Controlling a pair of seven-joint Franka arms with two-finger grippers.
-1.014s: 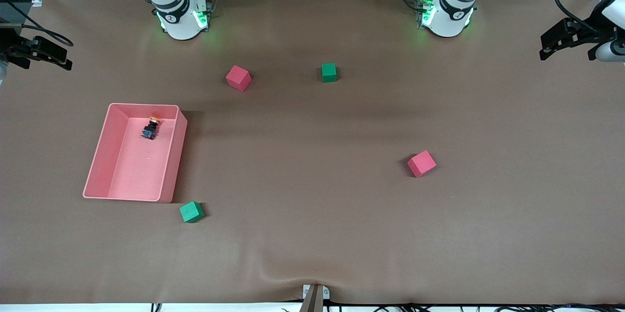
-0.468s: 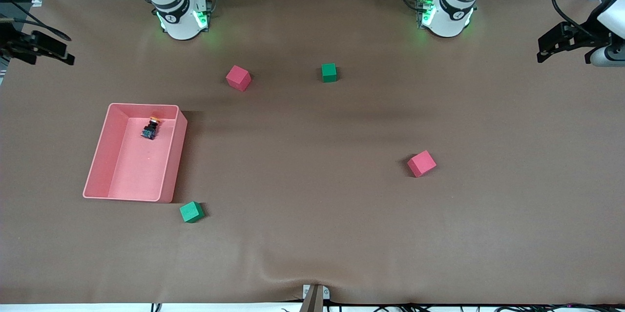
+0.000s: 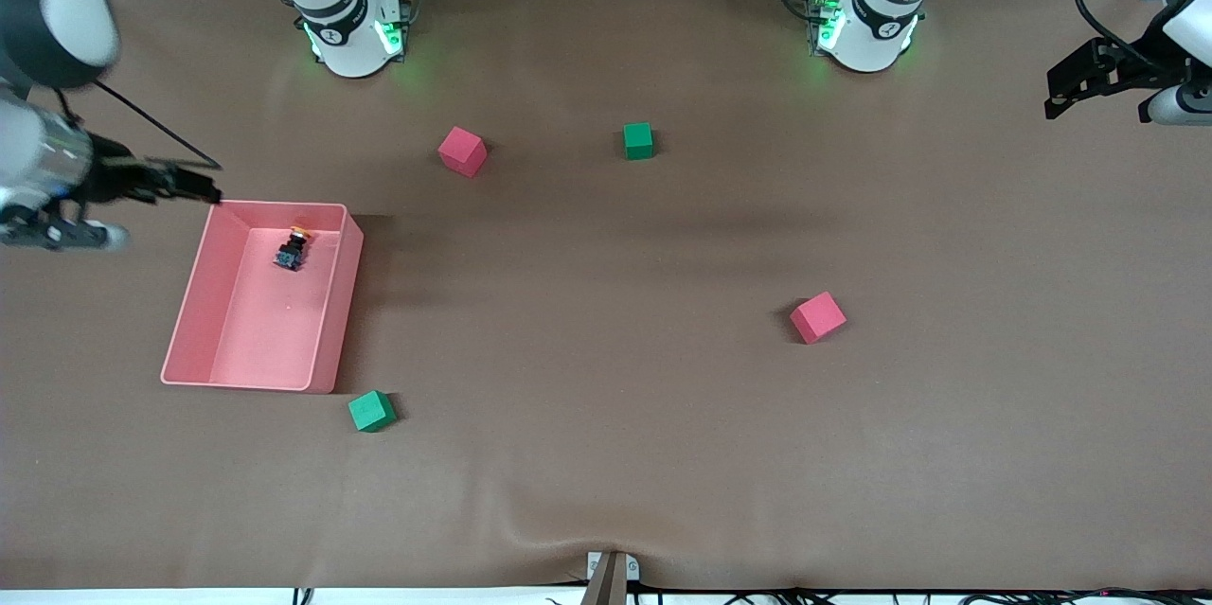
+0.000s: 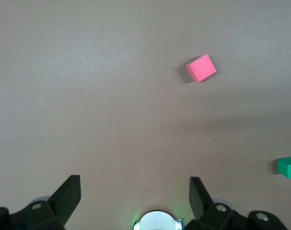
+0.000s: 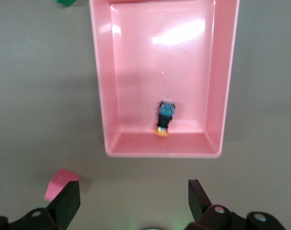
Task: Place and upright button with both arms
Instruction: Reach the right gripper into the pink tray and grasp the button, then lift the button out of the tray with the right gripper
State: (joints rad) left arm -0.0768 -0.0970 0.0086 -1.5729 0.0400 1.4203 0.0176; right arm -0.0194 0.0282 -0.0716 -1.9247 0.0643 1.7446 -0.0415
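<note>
The button (image 3: 292,250) lies on its side in the pink tray (image 3: 275,204), close to the tray's wall farthest from the front camera. In the right wrist view, the button (image 5: 165,117) shows its orange cap against that wall and its bluish base toward the middle of the tray (image 5: 99,96). My right gripper (image 3: 194,188) is open and empty, up in the air beside the tray's corner; its jaws (image 5: 133,199) stand wide apart. My left gripper (image 3: 1070,84) is open and empty (image 4: 133,194), waiting over the left arm's end of the table.
A pink cube (image 3: 462,151) and a green cube (image 3: 638,140) lie near the robot bases. Another pink cube (image 3: 817,317) lies toward the left arm's end. A green cube (image 3: 371,411) sits beside the tray's corner nearest the front camera.
My right arm has swung in from the table's edge toward the tray, and its gripper is now beside the tray's corner. My left gripper has barely moved. The button has not moved.
</note>
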